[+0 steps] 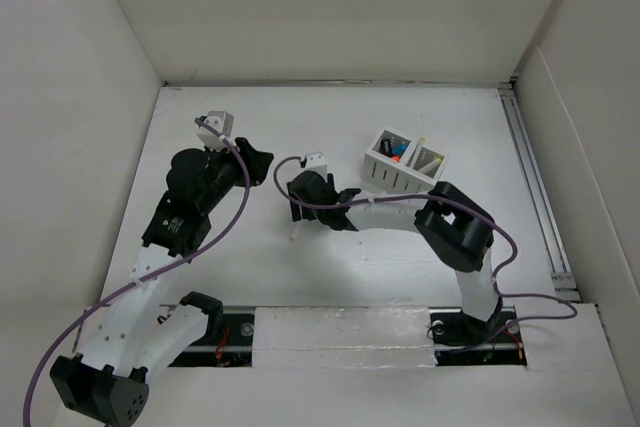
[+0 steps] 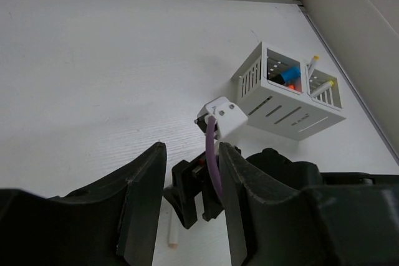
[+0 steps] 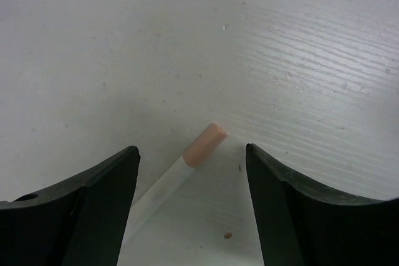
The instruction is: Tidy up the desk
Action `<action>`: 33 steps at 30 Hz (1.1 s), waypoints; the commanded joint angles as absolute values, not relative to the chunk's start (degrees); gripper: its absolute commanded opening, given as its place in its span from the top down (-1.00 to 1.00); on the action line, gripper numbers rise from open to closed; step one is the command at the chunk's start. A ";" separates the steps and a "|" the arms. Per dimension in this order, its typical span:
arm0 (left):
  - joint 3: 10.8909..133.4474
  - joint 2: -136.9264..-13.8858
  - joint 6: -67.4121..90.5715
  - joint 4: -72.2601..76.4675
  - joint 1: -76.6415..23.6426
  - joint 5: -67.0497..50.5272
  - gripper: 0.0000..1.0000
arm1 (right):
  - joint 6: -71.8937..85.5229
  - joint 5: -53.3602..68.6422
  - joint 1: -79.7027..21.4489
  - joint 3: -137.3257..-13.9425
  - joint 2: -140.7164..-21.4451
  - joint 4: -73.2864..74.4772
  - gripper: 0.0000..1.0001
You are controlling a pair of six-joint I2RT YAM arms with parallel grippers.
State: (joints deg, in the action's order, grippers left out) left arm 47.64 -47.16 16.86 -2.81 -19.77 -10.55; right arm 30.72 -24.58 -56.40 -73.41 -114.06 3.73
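The white desk (image 1: 350, 117) holds a white pen with a peach cap (image 3: 202, 147), lying flat. The pen also shows in the top view (image 1: 293, 231) and the left wrist view (image 2: 173, 232). My right gripper (image 3: 192, 149) is open and low over the desk, with the capped end of the pen between its fingers, untouched. In the top view the right gripper (image 1: 298, 209) is left of centre. My left gripper (image 1: 260, 160) is open and empty, held above the desk just left of the right gripper (image 2: 193, 191). The left fingers (image 2: 146, 185) frame that view.
A white slotted two-compartment organizer (image 1: 405, 162) stands right of centre, holding blue and orange items and yellow-tipped pens; it also shows in the left wrist view (image 2: 287, 91). White wall panels enclose the desk. A metal rail (image 1: 535, 187) runs along the right edge.
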 commanded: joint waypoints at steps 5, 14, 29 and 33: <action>48.78 -46.41 16.96 -0.35 -19.86 -11.51 0.29 | 31.46 -26.10 -56.60 -77.70 -116.89 5.71 -0.34; 48.60 -46.14 17.05 -0.35 -19.86 -11.43 0.29 | 31.55 -26.19 -56.60 -80.42 -119.97 7.56 -0.10; 48.69 -45.88 16.96 -0.27 -19.86 -11.34 0.29 | 32.34 -26.11 -56.60 -75.24 -114.61 11.07 -0.15; 48.52 -45.61 17.05 -0.35 -19.86 -10.99 0.29 | 32.17 -24.96 -56.60 -75.06 -114.52 10.81 0.03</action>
State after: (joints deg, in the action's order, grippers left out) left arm 47.64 -46.96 16.86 -2.81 -19.77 -10.52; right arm 31.48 -26.41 -56.36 -75.99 -116.57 8.36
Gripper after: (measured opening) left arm 0.355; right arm 0.506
